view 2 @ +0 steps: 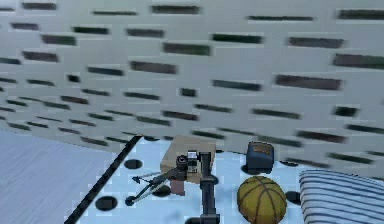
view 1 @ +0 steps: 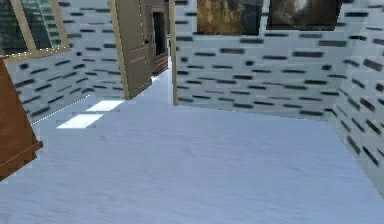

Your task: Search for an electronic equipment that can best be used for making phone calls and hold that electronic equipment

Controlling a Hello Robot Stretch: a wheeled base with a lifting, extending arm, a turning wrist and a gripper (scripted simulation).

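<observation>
Forward view: pale floor runs to an open doorway.

Arm side view: your gripper shows left of the basketball, against a dotted white surface. You cannot tell its grip or whether it holds anything. A small dark box, perhaps the phone, stands just beyond the basketball, so right of the gripper.

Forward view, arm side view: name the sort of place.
Likely a bedroom in a house: framed pictures on the wall, an open doorway, and a striped pillow by a dotted cover.
</observation>
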